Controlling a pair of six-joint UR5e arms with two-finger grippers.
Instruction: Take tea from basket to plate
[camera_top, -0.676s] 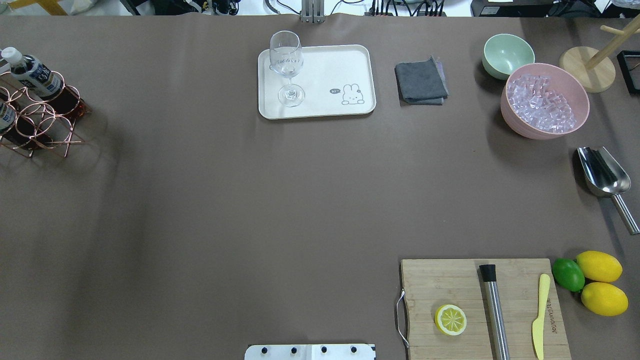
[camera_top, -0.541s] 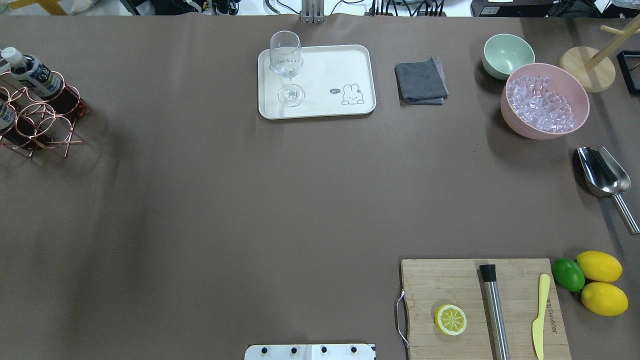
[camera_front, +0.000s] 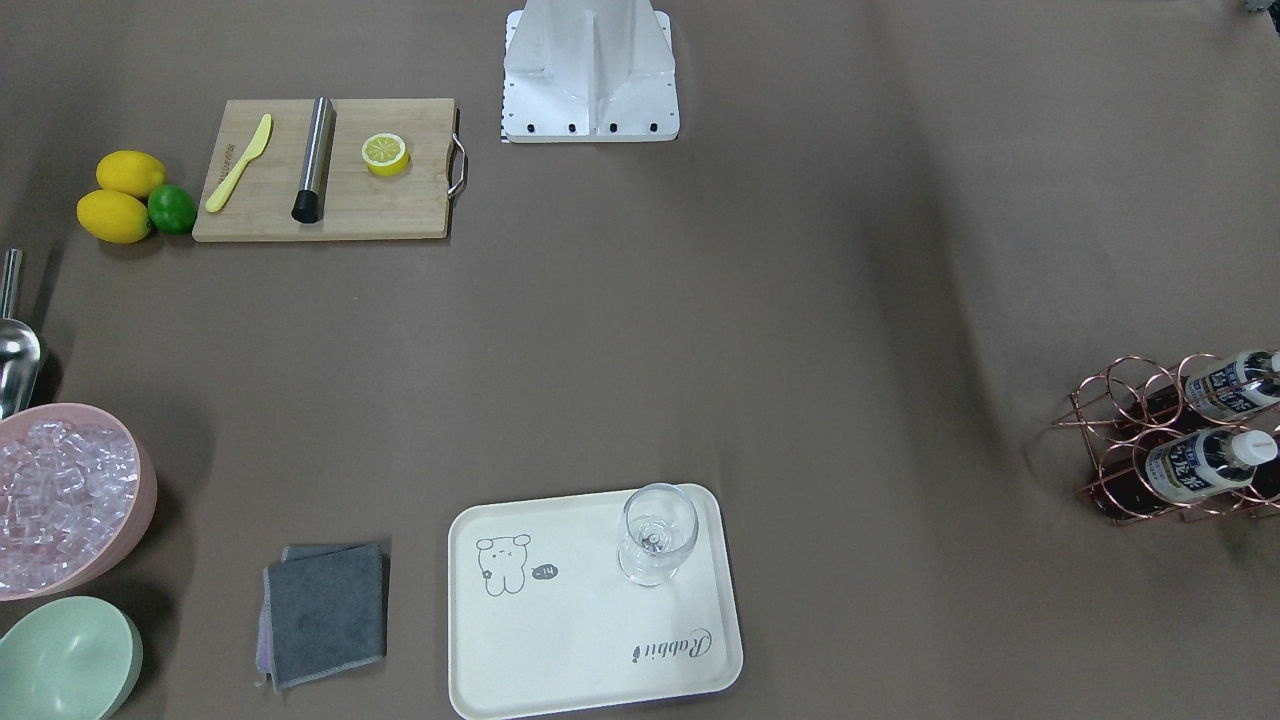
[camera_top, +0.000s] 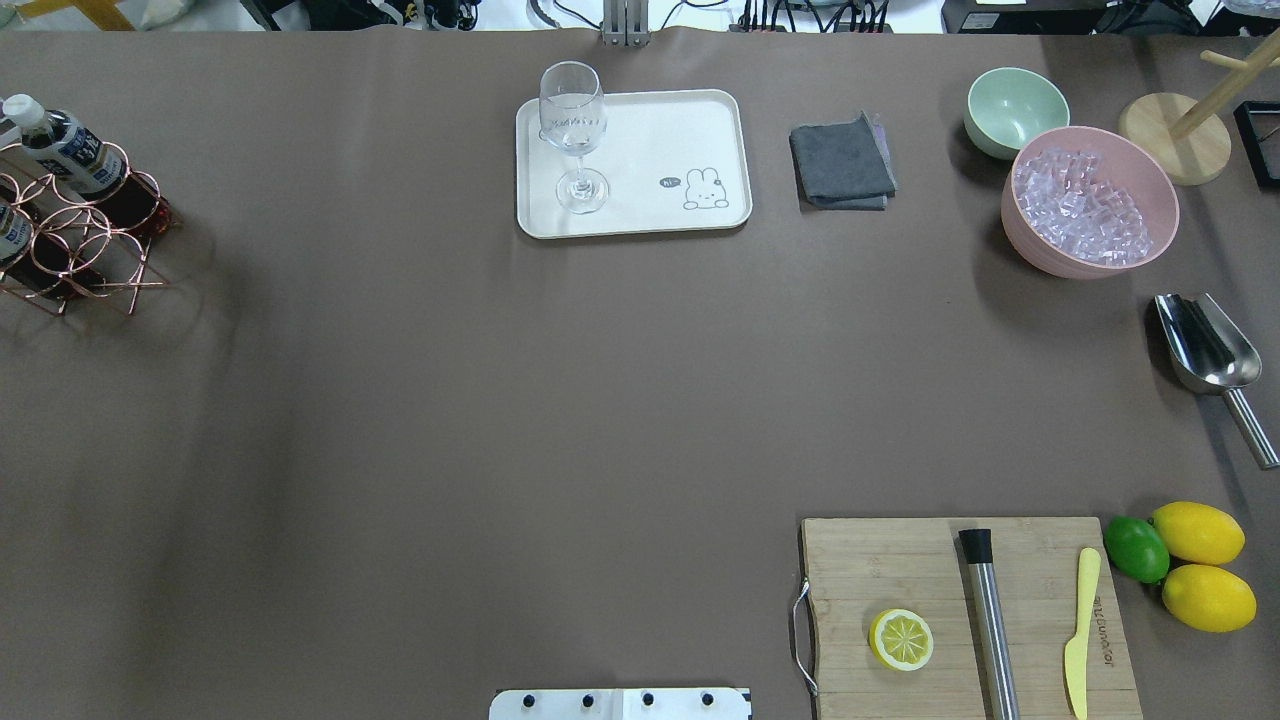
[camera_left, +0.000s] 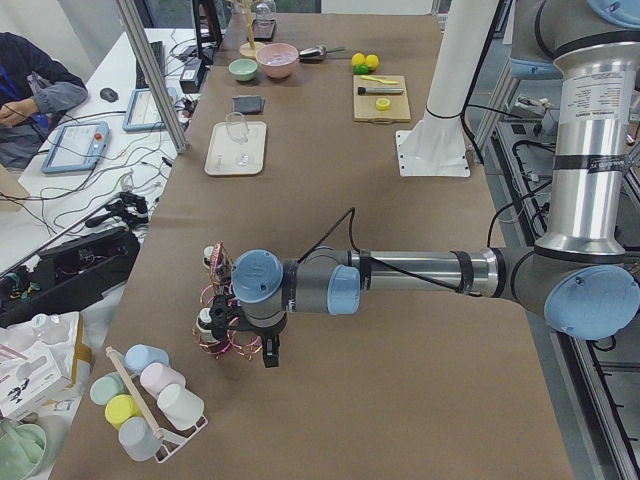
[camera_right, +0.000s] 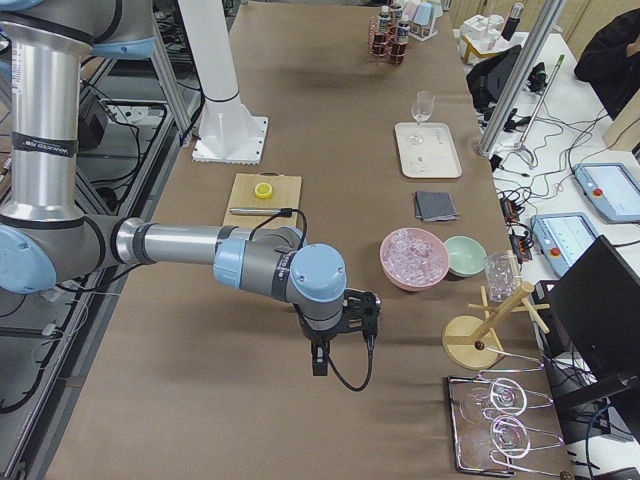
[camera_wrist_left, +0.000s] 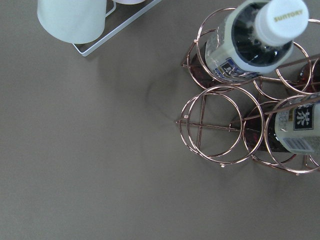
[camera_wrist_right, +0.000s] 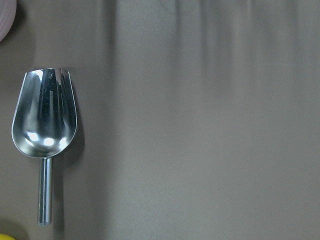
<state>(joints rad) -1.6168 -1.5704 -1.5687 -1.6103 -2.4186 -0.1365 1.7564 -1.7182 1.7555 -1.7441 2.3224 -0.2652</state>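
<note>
1. The small clear plastic bottle of dark brown tea with a white screw cap (camera_wrist_left: 250, 40) sits tilted in a ring of the rose-gold copper wire rack (camera_wrist_left: 200, 125), at the upper right of the left wrist view. A second like bottle (camera_wrist_left: 297, 130) lies in the ring below it.
2. In the overhead view the rack is at the left edge, well apart from the cream rectangular tray (camera_top: 660, 130) at top centre, which carries a clear wine glass (camera_top: 575, 130).
3. The left gripper (camera_left: 252, 345) hangs by the rack. Its jaws are apart.
4. The right gripper (camera_right: 343, 350) hovers over the brown table. Its jaws are apart too. A shiny steel scoop (camera_wrist_right: 45, 112) lies at the left of the right wrist view.
</note>
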